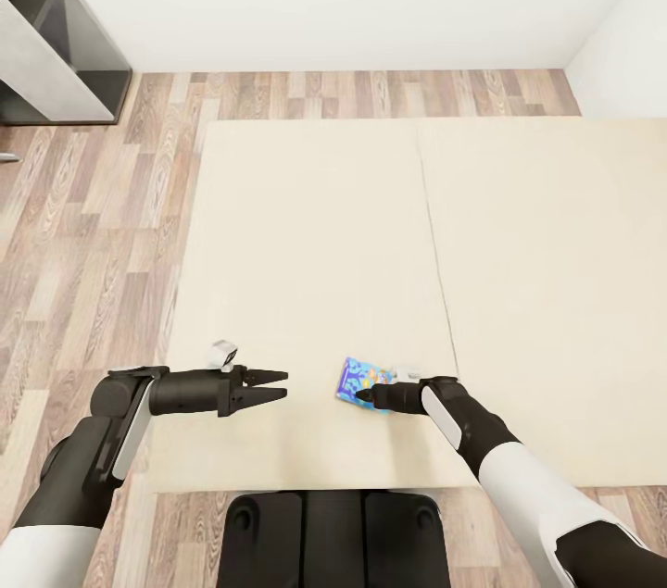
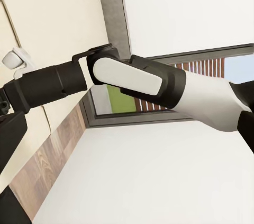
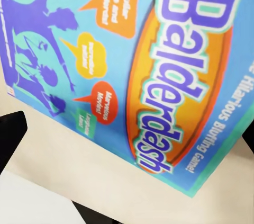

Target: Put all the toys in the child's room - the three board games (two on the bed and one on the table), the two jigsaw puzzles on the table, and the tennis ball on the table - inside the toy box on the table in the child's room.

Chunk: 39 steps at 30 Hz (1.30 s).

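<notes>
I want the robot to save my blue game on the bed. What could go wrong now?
The right gripper sits at the near edge of the small blue game, which it holds above the bed. It might slide out of the fingers. A grip on just that edge could let the game tip and drop. The left gripper hangs open nearby and could bump it.

2 black-jointed arms with white shells, tapered black fingers [image 1: 264, 387].

Small blue board game [image 1: 363, 383] – lettered Balderdash – held up by the right gripper near the beige bed's [image 1: 306, 245] front edge
</notes>
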{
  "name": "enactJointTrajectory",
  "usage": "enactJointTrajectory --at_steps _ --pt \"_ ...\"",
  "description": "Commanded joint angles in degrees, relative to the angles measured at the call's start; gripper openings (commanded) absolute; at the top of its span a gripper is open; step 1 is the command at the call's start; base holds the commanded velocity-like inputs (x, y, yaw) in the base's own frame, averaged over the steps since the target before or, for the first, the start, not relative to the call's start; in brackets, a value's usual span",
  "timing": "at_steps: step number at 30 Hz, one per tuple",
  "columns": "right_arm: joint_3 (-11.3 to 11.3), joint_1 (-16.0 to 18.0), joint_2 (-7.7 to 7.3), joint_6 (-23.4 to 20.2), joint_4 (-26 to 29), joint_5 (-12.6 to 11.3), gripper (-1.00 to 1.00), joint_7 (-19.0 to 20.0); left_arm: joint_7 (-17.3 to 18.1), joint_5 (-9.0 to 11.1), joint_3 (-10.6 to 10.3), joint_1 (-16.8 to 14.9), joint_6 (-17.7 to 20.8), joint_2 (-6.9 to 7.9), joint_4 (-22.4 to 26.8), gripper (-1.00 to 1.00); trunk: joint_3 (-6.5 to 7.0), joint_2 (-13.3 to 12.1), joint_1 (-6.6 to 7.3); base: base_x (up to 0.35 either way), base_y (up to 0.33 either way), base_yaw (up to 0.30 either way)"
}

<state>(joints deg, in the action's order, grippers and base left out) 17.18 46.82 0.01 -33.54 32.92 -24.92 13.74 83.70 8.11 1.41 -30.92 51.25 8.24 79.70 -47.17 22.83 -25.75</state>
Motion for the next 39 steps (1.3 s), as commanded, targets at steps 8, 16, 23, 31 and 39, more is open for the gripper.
enactJointTrajectory --at_steps 8,16,23,31,39 --pt "0.04 0.02 -0.01 -0.21 0.19 0.14 1.00 0.22 0.15 0.08 -0.01 -0.01 0.60 0.02 0.01 1.00 -0.06 0.09 -0.03 0.000 0.012 0.000" --pt "-0.03 0.02 -0.01 -0.21 0.21 0.14 1.00 0.23 0.08 0.08 -0.01 -0.01 0.60 0.02 0.01 1.00 -0.06 0.09 -0.03 0.000 0.000 0.000" --pt "-0.04 0.02 -0.05 -0.21 0.21 0.14 1.00 0.23 0.07 0.06 -0.01 -0.01 0.60 0.02 0.01 1.00 -0.06 0.09 -0.03 0.000 0.000 0.000" --pt "-0.05 0.03 -0.01 -0.14 0.14 0.21 1.00 0.09 0.21 0.09 1.13 -0.01 0.59 0.17 0.01 1.00 -0.06 0.09 -0.03 0.000 0.000 0.000" --pt "-0.25 0.04 -0.30 0.65 0.01 0.21 1.00 0.06 0.31 0.09 2.14 -0.01 0.60 0.19 0.01 1.00 -0.06 0.09 -0.03 0.000 0.000 0.000"
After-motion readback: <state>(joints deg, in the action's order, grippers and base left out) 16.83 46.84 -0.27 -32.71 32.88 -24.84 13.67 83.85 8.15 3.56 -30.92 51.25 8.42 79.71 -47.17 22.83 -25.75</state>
